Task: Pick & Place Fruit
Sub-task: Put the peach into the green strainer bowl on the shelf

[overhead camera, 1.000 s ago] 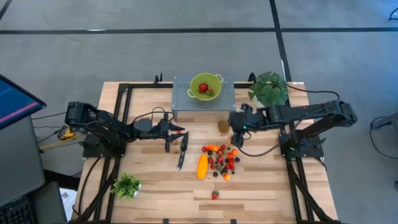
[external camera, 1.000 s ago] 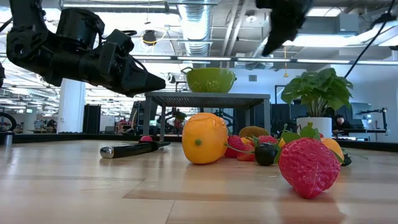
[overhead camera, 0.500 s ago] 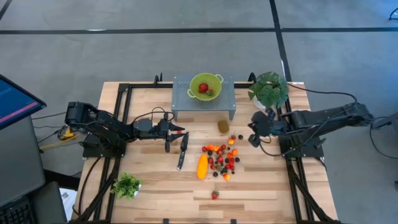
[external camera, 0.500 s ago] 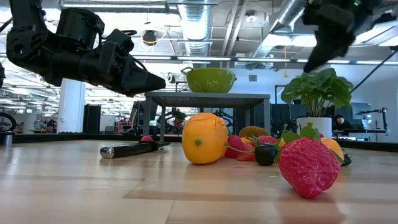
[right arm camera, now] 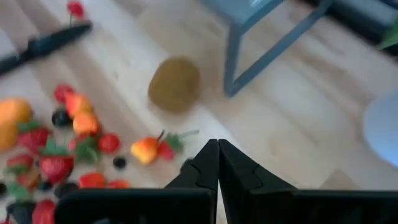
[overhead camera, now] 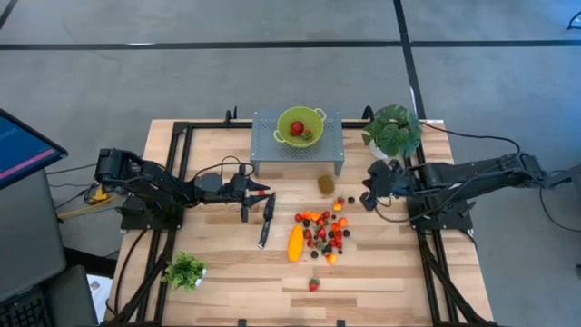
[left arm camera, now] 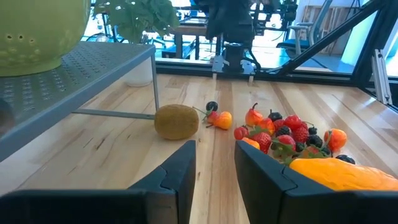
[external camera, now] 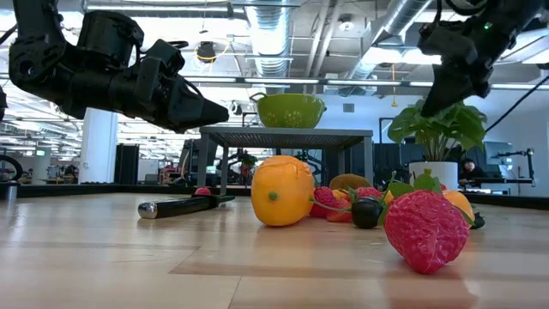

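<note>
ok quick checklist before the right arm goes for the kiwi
1. Right end effector empty: ok, fingers shut on nothing.
2. Fingers apart for a grasp: not ok.
3. Kiwi reachable: ok, lying on the table beside the grey rack's leg, apart from the fruit pile.
4. Green colander has room: ok, two fruits inside.
5. Left end effector out of the way: ok, near the knife.

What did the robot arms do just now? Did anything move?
The right arm pulled back from over the fruit pile toward its own side of the table; its tool is shut and empty, now beside the potted plant. The left tool, knife, kiwi and green bowl stayed put.
</note>
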`<state>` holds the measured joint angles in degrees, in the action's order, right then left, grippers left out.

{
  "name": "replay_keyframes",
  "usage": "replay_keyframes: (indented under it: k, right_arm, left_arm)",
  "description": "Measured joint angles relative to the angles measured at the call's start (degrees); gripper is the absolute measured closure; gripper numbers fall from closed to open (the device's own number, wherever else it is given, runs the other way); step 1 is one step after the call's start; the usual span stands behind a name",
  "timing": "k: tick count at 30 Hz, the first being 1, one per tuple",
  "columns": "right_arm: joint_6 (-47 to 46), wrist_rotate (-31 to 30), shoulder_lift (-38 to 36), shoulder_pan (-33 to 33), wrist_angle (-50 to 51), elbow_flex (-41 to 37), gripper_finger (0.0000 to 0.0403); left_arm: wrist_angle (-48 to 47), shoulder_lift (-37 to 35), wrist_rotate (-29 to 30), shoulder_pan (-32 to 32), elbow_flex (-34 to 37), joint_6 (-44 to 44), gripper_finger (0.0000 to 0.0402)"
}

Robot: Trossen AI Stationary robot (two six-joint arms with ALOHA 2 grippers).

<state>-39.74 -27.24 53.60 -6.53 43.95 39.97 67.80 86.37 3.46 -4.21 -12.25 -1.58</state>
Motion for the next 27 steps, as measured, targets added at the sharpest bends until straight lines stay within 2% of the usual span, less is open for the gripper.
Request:
replay_keyframes:
  k: [9,16,20,27]
  right_arm:
    - [-0.7,0.4,13.3,-4.6,-4.5,0.0,0.0403]
    - [-1.6,7.0,18.0,-10.5,-11.8,0.0,0.0395]
    - [-1.8,7.0,19.5,-14.3,-16.4,0.0,0.0365]
    - [-1.9,1.6,24.4,-17.3,-18.5,0.0,0.0296]
  left_arm:
    - [0.1,0.0,0.0,0.0,0.0,0.0,0.0296]
    - [0.2,0.0,0.0,0.0,0.0,0.0,0.0296]
    - [0.2,0.0,0.0,0.0,0.0,0.0,0.0296]
    - [0.3,0.0,-0.1,0.0,0.0,0.0,0.0296]
